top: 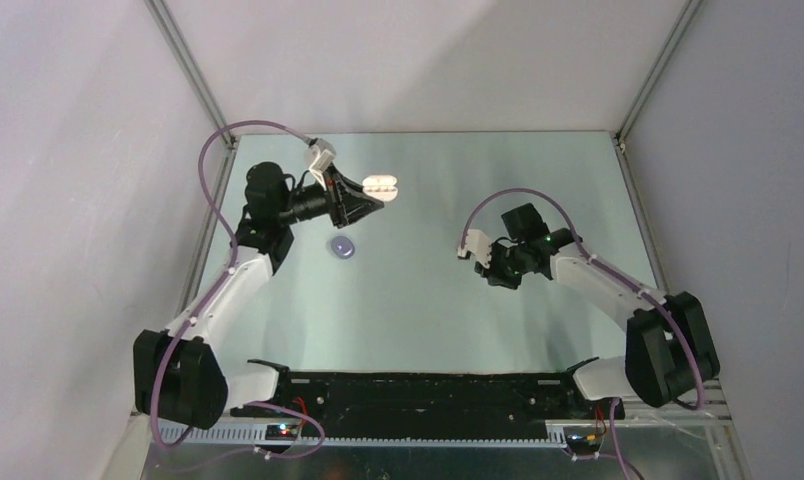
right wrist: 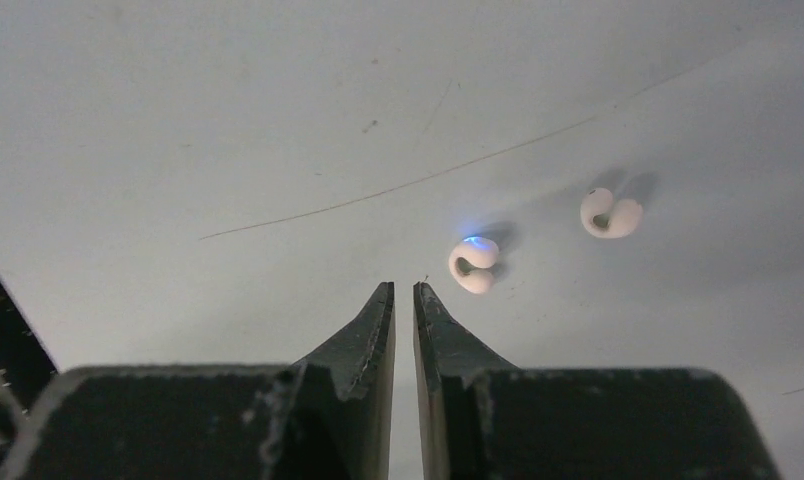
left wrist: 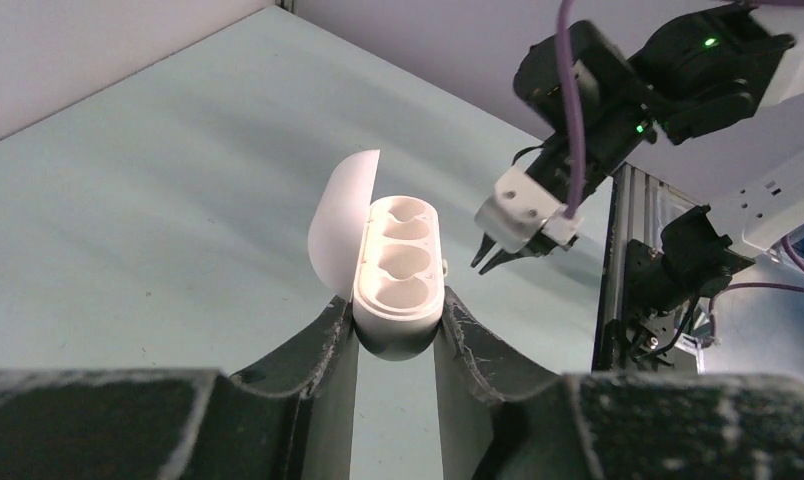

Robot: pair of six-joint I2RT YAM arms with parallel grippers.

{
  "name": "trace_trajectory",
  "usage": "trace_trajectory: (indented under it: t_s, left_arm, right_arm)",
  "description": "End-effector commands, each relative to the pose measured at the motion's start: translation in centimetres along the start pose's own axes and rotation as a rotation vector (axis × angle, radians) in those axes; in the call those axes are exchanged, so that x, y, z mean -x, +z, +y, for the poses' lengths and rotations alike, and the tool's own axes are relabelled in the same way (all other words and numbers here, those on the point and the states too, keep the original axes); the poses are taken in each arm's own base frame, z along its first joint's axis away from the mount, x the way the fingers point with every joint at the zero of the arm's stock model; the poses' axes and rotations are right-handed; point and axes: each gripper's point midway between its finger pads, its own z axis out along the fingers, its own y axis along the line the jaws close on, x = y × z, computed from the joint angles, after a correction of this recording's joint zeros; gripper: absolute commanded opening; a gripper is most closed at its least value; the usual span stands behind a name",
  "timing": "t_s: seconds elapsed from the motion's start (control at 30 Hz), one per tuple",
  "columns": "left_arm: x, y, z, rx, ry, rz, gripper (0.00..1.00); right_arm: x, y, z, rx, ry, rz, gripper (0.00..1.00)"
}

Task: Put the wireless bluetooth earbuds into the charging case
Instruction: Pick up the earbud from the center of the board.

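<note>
Pale, unmarked walls (top: 78,200) and thin metal frame rails (top: 183,50) enclosed a smooth grey-green table (top: 428,300), matt with a few fine scratches seen in the right wrist view. The left gripper (left wrist: 398,305) was clamped on the lower body of the charging case (left wrist: 398,275), one finger against each long side. The lid (left wrist: 340,230) stood swung back to the left, and the moulded hollows faced up and outward. This grip appeared chosen to steady the case and offer its open face to the other arm, leaving the hollows unobstructed. All of the hollows that showed were vacant.

The right gripper (right wrist: 402,292) hung point-down over the table, well apart from the case. Its fingers stood almost together with only a slit between them and nothing in it. Both earbuds lay loose on the table. The nearer earbud (right wrist: 474,266), showing a small blue light, lay just beyond and to the right of the fingertips without touching them. The farther earbud (right wrist: 610,213) lay off to the right again. Neither bud was yet picked up, so the task seemed to be at its first pickup. A small lilac disc (top: 343,247) lay on the table near the left arm, taking no part.
</note>
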Motion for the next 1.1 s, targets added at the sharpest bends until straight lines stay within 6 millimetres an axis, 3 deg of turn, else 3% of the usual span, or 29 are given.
trace_trajectory:
  t_s: [0.0, 0.23, 0.5, 0.77, 1.07]
  left_arm:
    - [1.4, -0.9, -0.7, 0.030, 0.046, -0.031, 0.00]
    - [0.8, -1.1, -0.9, 0.039, 0.051, -0.027, 0.00]
    - [0.4, -1.3, -0.9, 0.046, 0.051, -0.023, 0.00]
    - [0.3, -1.3, -0.7, 0.052, 0.053, -0.019, 0.00]
    - [0.1, -1.4, -0.6, 0.058, 0.054, -0.014, 0.00]
  right_arm:
    - [-0.2, 1.5, -2.0, -0.072, -0.003, 0.003, 0.15]
    - [-1.4, 2.8, -3.3, -0.066, 0.069, 0.080, 0.14]
    - [-2.0, 3.6, -2.9, -0.006, 0.097, 0.102, 0.14]
    - [-2.1, 4.4, -2.8, 0.018, 0.105, 0.113, 0.22]
    - [-2.6, 4.8, -2.9, 0.023, 0.108, 0.140, 0.23]
